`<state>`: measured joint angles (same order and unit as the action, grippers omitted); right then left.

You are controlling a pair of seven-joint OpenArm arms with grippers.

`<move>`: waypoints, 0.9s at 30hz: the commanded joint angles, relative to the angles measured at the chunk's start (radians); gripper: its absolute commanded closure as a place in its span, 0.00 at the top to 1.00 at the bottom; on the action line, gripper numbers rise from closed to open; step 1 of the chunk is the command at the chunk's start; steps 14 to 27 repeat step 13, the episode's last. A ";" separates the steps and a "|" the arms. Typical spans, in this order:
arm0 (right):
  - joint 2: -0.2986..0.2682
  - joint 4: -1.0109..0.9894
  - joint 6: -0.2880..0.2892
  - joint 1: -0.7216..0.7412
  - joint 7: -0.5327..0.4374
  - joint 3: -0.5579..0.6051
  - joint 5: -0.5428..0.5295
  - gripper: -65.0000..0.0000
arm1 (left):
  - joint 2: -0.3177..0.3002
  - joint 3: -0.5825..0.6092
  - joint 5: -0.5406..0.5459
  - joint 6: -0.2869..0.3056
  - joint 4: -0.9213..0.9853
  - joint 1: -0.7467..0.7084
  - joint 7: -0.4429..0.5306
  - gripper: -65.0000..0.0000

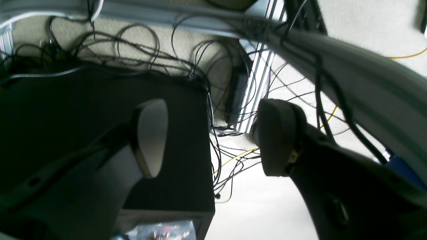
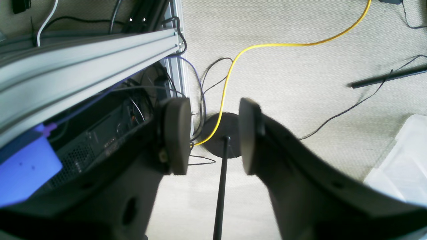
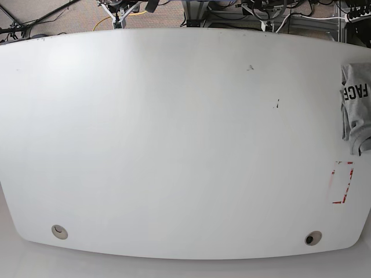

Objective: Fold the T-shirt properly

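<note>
Overhead, the base view shows a wide white table point(image 3: 174, 145), bare across its left and middle, with red tape marks point(image 3: 342, 182) near its right edge. At the far right edge lies the T-shirt point(image 3: 355, 107), a heather-grey bundle partly cut off by the frame; its black block letters read "FACE" as far as they show, running across the cloth, and the bundle's long axis runs from the far side toward the near side of the table. Both grippers appear small at the top edge of this view. The right gripper point(image 2: 211, 136) hangs off the table, pointing down at beige carpet point(image 2: 300, 83) crossed by a yellow cable point(image 2: 230, 76); its fingers point(image 2: 176, 133) stand partly apart with nothing between them. The left gripper point(image 1: 206, 136) also faces the floor, over a black box point(image 1: 83, 110) and tangled wires, its fingers point(image 1: 277, 136) spread wide and holding nothing.
</note>
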<state>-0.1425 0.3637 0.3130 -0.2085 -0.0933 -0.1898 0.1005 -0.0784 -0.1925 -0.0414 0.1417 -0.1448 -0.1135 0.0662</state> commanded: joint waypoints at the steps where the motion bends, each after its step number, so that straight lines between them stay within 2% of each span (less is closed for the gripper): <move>1: -0.006 -0.001 0.001 -0.006 -0.001 -0.001 -0.005 0.35 | -0.008 0.001 0.001 -0.003 0.001 -0.012 -0.024 0.60; 27: 0.010 0.002 -0.001 -0.009 -0.007 -0.003 -0.006 0.36 | -0.002 0.001 0.001 -0.003 -0.003 -0.012 -0.018 0.60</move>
